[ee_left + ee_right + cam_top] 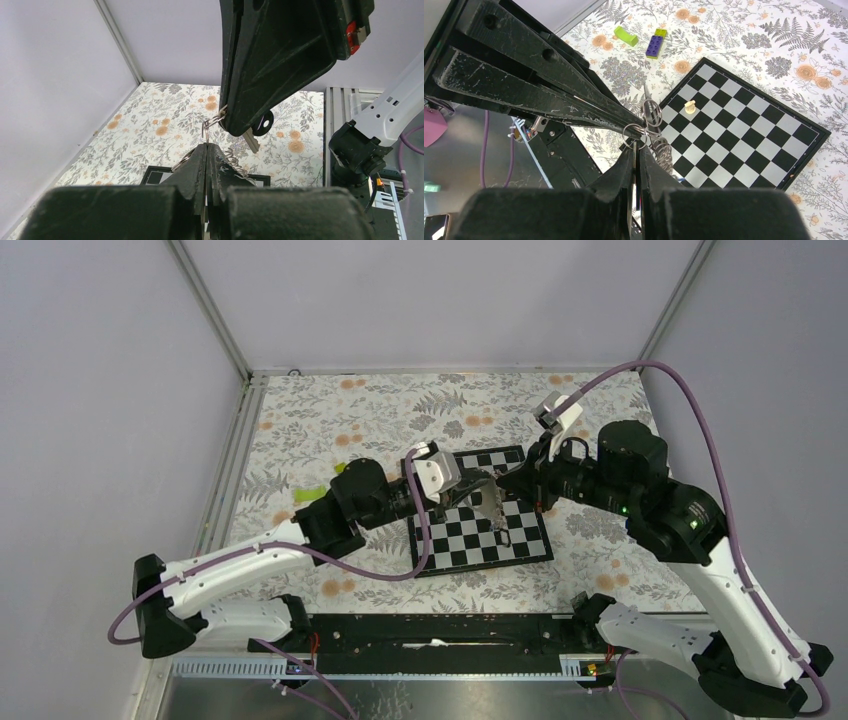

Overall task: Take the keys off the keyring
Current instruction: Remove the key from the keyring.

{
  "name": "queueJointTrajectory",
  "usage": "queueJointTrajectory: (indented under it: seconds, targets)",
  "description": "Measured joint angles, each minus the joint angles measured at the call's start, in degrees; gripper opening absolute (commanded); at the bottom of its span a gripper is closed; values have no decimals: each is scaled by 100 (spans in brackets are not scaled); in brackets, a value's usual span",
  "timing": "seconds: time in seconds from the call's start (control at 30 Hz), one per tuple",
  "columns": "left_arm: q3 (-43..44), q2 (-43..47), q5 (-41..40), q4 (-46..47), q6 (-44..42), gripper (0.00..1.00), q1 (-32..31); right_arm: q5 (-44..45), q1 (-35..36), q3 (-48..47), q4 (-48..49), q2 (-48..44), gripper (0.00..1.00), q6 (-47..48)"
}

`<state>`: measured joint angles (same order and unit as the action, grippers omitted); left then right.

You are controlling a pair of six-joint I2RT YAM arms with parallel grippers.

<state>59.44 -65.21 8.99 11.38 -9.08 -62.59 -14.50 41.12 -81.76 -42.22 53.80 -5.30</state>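
Observation:
Both grippers meet in the air above the chessboard. My left gripper is shut on a metal ring of the keyring. My right gripper is shut on a flat silvery key with a dark round head. The rings and a wire coil sit between the two sets of fingertips. The grey-brown strap hangs down from them towards the board. The blue clip is mostly hidden.
A pale pawn stands on the chessboard. A lime-green piece and a purple-and-yellow brick lie on the floral cloth left of the board. Walls enclose the left, back and right.

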Motion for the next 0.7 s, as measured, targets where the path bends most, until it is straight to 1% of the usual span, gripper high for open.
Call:
queueJointTrajectory:
  seconds: [0.37,0.5,0.7]
  targets:
    - [-166,179,251,63,-208,0,0,133,15,-68,-85,-9,1,-39]
    - [-221,280,295,111,-304,0,0,256,39,-50,-48,-13,1,-262]
    - [-306,365,299,166,-407,0,0,442,50,153,221,-63,1,-837]
